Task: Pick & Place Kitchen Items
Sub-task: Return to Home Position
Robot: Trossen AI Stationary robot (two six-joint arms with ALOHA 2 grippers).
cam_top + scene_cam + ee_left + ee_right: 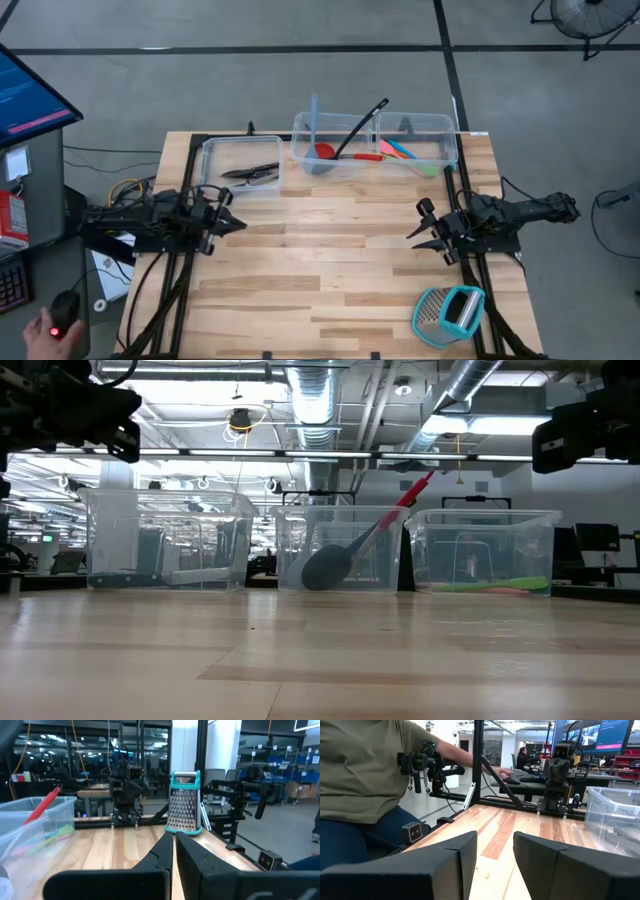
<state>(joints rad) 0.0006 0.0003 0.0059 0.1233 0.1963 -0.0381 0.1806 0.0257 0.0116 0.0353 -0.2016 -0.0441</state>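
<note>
Homing | dark two-finger left gripper (236, 223) clenched, empty | dark two-finger right gripper (419, 221) released, empty | advice: settle level, away from clear plastic bins (203, 165)

3 clear plastic bins (330, 115); 1 teal-framed metal grater (450, 312); 2 dark two-finger grippers: left gripper (174, 836), right gripper (495, 840); 1 long black spoon (360, 128); 1 red spoon (350, 156); 1 grey-blue spatula (313, 115); black-handled steel knives (250, 172) and bright silicone spatulas (402, 150) overlap, totals unclear; 1 person (360, 770)

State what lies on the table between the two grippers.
Nothing: in the high view, only bare table separates the left gripper from the right gripper.
</note>
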